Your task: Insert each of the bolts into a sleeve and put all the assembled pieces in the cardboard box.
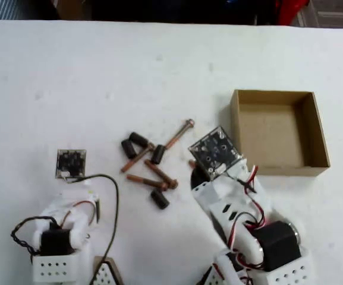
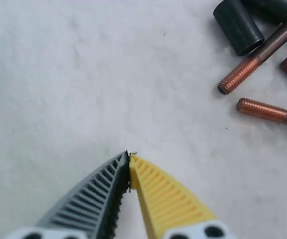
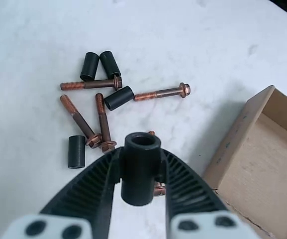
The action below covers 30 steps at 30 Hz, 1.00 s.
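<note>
My right gripper (image 3: 141, 153) is shut on a black sleeve (image 3: 141, 169), held upright with its open bore facing the camera. A copper bolt (image 3: 157, 188) lies on the table right behind the sleeve, mostly hidden. Further out lie several copper bolts (image 3: 163, 92) and loose black sleeves (image 3: 118, 98) in a cluster (image 1: 150, 160). The open cardboard box (image 1: 278, 130) stands beside the right arm (image 1: 216, 151). My left gripper (image 2: 129, 158) is shut with nothing in it, its tips just over bare table short of the nearest bolt (image 2: 257, 52) and a sleeve (image 2: 238, 27).
The white table (image 1: 70, 77) runs wide to the left and behind the cluster. The left arm (image 1: 70, 163) sits low at the front left, trailing a black cable (image 1: 115, 202). The box holds nothing that I can see.
</note>
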### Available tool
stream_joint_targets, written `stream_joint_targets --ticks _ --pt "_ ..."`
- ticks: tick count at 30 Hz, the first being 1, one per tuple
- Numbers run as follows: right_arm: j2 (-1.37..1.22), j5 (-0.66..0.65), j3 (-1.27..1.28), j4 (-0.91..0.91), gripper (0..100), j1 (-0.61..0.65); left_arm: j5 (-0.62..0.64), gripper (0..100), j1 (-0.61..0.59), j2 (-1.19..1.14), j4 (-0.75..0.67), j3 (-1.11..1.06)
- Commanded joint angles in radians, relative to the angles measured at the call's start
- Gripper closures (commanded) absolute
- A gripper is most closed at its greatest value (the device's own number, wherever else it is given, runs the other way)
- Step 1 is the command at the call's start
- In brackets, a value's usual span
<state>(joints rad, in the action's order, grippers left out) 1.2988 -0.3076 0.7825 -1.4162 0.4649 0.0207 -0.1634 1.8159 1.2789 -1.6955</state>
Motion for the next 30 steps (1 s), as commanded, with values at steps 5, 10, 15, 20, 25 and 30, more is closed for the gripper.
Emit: stream_joint_targets --ticks 5,10,15,20,25,30 --pt "0.07 -0.012 0.097 0.096 98.1 -0.012 0.011 97 -0.002 0.008 -0.023 0.003" --pt "0.137 -0.012 0.21 0.173 98.1 -0.013 0.012 98 -0.002 0.008 -0.025 0.003" --pt "0.222 -0.003 0.331 0.231 98.1 -0.013 0.002 97 -0.031 0.008 -0.026 0.006" --pt "0.326 -0.002 0.47 0.323 98.1 -0.021 -0.341 97 -0.105 0.01 -0.152 0.003" --pt "0.444 0.003 0.543 0.361 98.1 -0.105 -0.477 98 -0.156 0.01 -0.216 0.008" --pt "0.504 0.092 0.6 0.412 98.1 -0.147 -0.601 98 -0.142 0.008 -0.12 0.11"
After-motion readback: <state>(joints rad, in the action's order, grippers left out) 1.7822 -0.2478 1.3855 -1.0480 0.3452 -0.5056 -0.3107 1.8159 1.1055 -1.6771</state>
